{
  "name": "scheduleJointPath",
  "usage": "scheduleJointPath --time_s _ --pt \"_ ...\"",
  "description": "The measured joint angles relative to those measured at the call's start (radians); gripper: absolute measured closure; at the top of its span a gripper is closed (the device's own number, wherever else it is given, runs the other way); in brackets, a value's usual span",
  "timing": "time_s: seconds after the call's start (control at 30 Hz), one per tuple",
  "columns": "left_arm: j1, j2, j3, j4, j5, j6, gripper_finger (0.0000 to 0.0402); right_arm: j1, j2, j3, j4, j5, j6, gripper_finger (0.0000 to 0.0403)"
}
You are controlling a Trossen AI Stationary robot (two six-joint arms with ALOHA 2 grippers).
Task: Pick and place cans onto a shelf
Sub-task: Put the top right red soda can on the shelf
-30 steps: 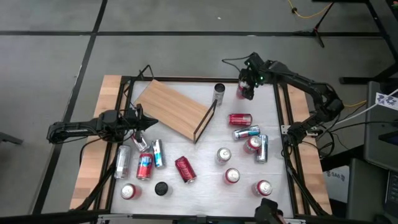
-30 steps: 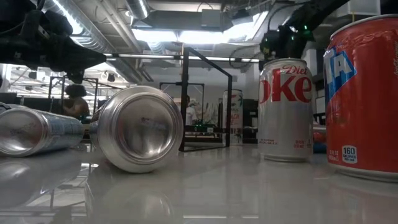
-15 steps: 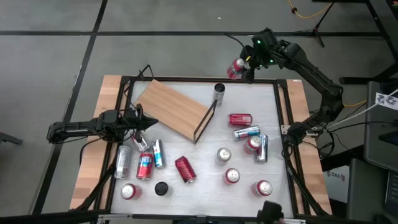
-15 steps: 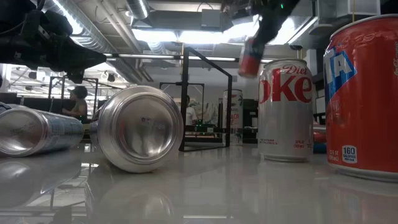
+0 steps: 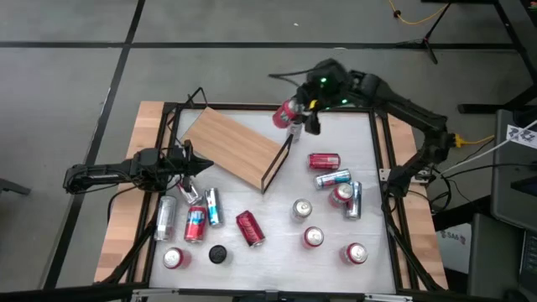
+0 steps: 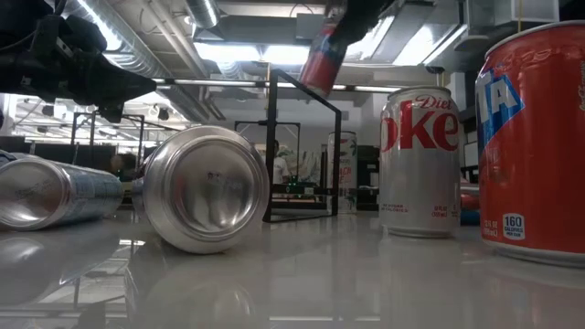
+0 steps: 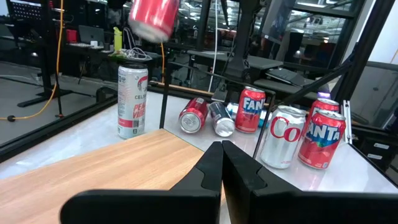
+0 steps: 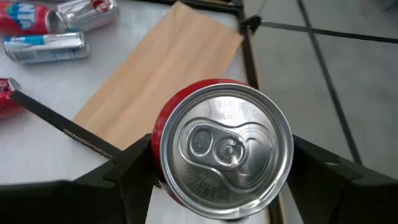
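Because it is bound for the shelf [image 5: 233,148], the red can [image 5: 285,113] hangs above its framed end, clamped in the right gripper [image 5: 295,116]; the left gripper [image 5: 191,164], pinched shut, waits beside the shelf.

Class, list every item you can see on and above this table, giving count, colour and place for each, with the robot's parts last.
held red can: one, red with silver top, in the air over the shelf's framed end
other cans: about thirteen, mostly red, some silver or blue-and-silver, standing or lying on the table's right and near-left parts
shelf: one, light-brown board with black frame, far left-centre of the table
black-topped can: one, standing, near edge, among the cans
table: one, white top, wooden side strips
left gripper: shut, empty, beside the shelf
right gripper: closed on the held red can
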Motion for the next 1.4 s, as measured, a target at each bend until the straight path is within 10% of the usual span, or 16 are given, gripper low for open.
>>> scheduleJointPath --time_s 1.4 --pt "0.000 0.002 0.000 0.126 -0.112 0.027 0.0401 0.016 0.336 0.000 0.014 -0.066 0.004 0.0114"
